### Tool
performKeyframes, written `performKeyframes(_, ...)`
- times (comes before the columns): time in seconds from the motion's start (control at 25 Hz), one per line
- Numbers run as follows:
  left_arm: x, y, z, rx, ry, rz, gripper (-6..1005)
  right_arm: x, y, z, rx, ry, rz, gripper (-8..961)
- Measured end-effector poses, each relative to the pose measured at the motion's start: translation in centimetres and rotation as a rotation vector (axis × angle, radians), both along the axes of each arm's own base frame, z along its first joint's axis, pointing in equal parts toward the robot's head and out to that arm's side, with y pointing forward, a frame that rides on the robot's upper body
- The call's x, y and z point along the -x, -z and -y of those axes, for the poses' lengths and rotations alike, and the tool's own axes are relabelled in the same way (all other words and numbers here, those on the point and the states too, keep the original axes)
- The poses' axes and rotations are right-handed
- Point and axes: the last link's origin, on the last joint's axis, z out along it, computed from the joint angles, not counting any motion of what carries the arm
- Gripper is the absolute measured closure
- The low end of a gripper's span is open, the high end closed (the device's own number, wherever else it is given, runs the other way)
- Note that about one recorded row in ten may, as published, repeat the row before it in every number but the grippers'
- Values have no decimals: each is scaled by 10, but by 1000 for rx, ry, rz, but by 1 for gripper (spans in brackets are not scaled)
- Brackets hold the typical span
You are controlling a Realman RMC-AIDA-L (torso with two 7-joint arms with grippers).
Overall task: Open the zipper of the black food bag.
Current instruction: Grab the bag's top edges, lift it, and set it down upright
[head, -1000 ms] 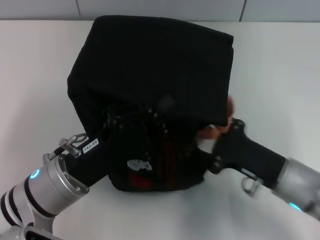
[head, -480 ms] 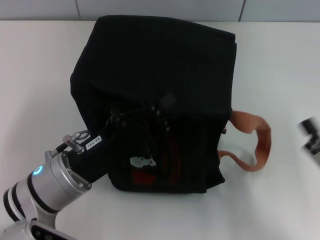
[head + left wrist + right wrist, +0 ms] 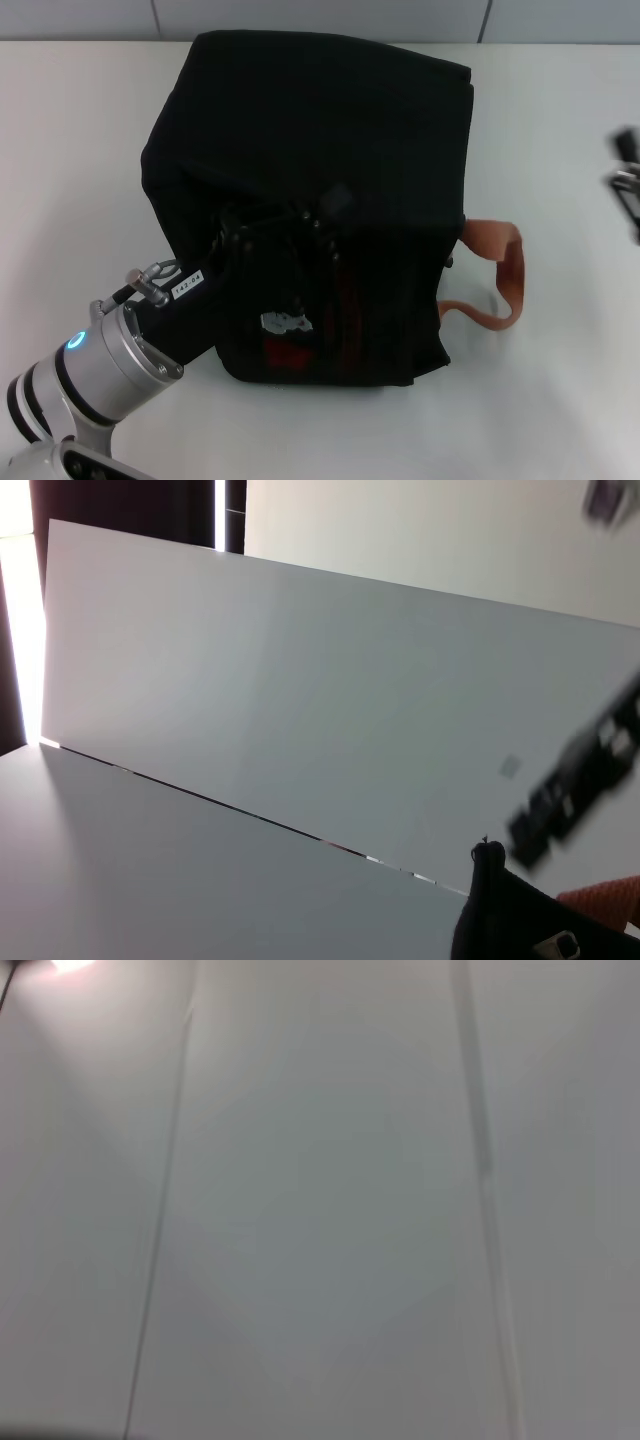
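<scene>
On the white table (image 3: 80,150), the left gripper (image 3: 275,255) holds the black food bag (image 3: 320,140), fingers hidden; right gripper (image 3: 627,180) blurred, unreadable.

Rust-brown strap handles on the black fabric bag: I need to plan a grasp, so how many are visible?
1. One rust-brown strap handle loops out from the black fabric bag on the robot's right side, lying on the white table. A second may be hidden under the bag or the left gripper.

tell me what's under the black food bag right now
The black food bag rests directly on the white table; a rust-brown handle lies on it beside the bag. The left gripper holds the bag. Anything beneath is covered.
</scene>
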Motion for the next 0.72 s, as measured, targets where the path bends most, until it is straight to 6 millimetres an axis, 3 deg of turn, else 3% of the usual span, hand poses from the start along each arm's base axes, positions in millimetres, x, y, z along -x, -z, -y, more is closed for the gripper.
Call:
performKeyframes(0.12,0,0,0,-1,1,1,912,5,13,-23,56,19,80,130)
performKeyframes(0.24,0,0,-1,-3,-1,0,912,4,18,-30,93,29,108,130)
performKeyframes(0.4,-1,0,-2,-3,-2,-4,912,0,22,-25,171,5,122,130)
performKeyframes(0.6,-3,2,-4,1,-7,0,911,2,36,-32,274,-9,175,130)
performKeyframes(0.72,-3,2,-5,-1,-12,-1,911,10,43,-21,331,-96,197,129)
